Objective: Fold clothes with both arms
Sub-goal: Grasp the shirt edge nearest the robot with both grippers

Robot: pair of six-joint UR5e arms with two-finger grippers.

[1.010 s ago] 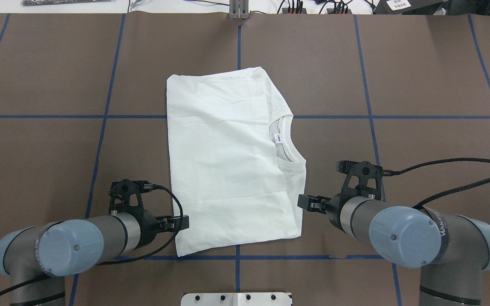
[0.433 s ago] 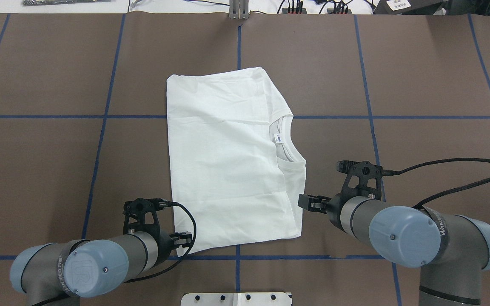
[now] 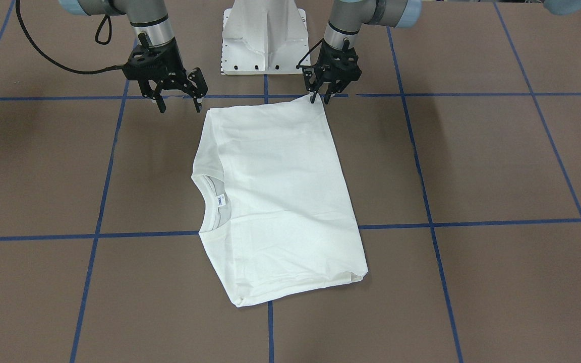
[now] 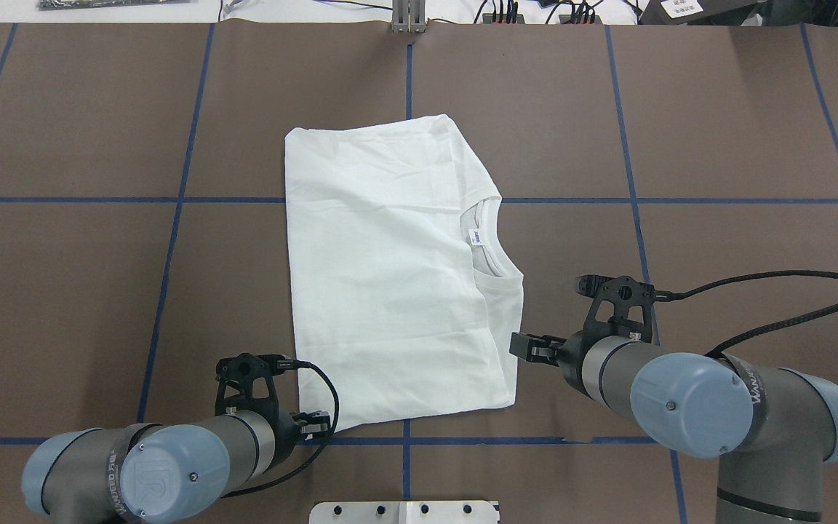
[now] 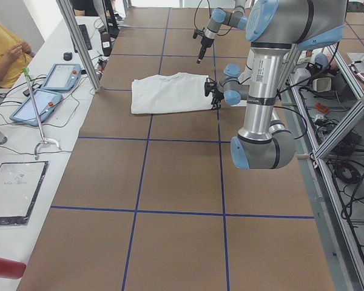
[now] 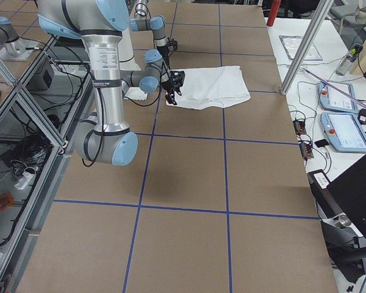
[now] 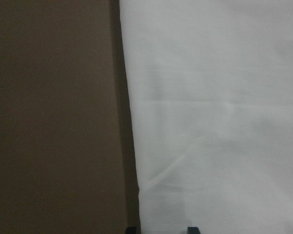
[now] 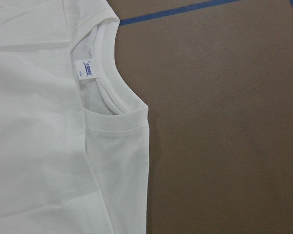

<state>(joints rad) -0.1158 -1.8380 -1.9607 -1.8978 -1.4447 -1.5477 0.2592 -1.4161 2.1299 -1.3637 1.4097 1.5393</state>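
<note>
The white T-shirt (image 4: 390, 291) lies folded flat on the brown table, its collar (image 4: 495, 240) and blue neck label (image 4: 475, 236) toward my right; no black print shows. My left gripper (image 4: 315, 423) is low at the shirt's near left corner (image 3: 315, 98), with the jaws narrowly open. In the left wrist view the two fingertips (image 7: 193, 229) stand either side of the shirt's edge (image 7: 132, 146). My right gripper (image 3: 177, 103) is wide open and empty, just beside the near right corner (image 3: 209, 112). The right wrist view shows the collar and label (image 8: 86, 68).
The white pedestal base (image 3: 264, 40) stands at the table's near edge between the arms. Blue tape lines (image 4: 172, 200) grid the brown surface. A black cable (image 4: 790, 280) trails from the right wrist. Tablets (image 5: 45, 91) and a seated person (image 5: 3, 51) are beyond the far edge.
My left arm has swung back toward the base, bringing its gripper from the shirt's left edge down to its near left corner. The right arm and the shirt have not moved.
</note>
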